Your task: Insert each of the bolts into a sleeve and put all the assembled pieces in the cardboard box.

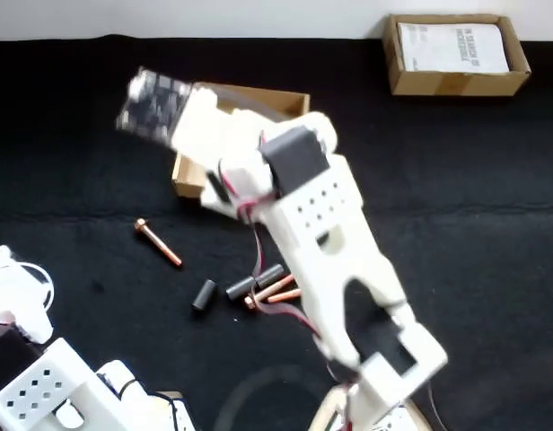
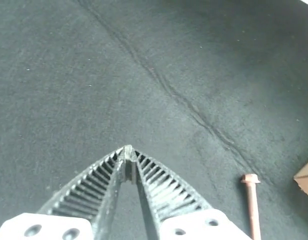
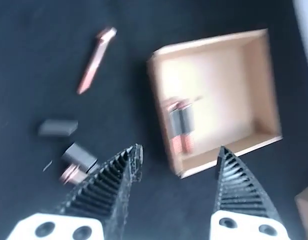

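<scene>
My right gripper (image 3: 180, 150) hangs open over the near wall of the small cardboard box (image 3: 214, 95). Inside the box lie assembled pieces (image 3: 181, 125), copper bolts in dark sleeves. The right arm (image 1: 303, 206) reaches across the table and covers much of that box (image 1: 188, 176). A lone copper bolt (image 1: 158, 242) lies left of a cluster of dark sleeves (image 1: 205, 294) and bolts (image 1: 275, 289). My left gripper (image 2: 128, 155) is shut with nothing in it, well above the black mat, with the lone bolt (image 2: 251, 205) off to one side.
A second cardboard box (image 1: 456, 56) holding a printed sheet stands at the back right. The left arm (image 1: 43, 377) sits at the front left corner. A black mat (image 1: 474, 233) covers the table, with a wrinkle running across it.
</scene>
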Controlling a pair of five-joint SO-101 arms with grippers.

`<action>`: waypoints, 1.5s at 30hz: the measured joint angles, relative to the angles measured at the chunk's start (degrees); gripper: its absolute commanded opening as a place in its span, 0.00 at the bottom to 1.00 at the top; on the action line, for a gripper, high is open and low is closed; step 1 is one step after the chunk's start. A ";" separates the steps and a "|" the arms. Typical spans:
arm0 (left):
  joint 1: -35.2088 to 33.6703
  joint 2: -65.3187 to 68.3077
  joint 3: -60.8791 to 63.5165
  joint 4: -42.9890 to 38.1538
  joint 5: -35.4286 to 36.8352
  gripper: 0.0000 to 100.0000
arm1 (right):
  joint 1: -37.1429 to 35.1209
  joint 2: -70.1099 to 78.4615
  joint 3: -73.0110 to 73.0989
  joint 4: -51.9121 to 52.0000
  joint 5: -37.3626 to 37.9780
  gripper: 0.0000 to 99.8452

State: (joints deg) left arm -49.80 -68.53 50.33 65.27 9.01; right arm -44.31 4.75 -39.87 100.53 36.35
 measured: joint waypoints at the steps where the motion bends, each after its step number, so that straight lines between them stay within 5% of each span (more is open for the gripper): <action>1: -0.35 0.00 0.00 0.00 0.00 0.01 | -0.62 -3.34 5.10 0.00 1.67 0.22; 7: -2.20 0.00 0.00 0.00 0.00 0.01 | -1.23 -13.27 28.57 0.00 11.43 0.22; 19: -10.99 0.00 0.00 0.00 0.00 0.01 | 2.11 -13.36 46.95 -12.13 24.09 0.22; 45: -14.86 -0.09 6.77 -5.10 0.00 0.01 | 2.11 -11.43 66.20 -32.62 26.11 0.22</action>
State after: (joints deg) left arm -64.66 -68.62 57.10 60.18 9.01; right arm -42.20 -6.68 26.33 67.91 62.46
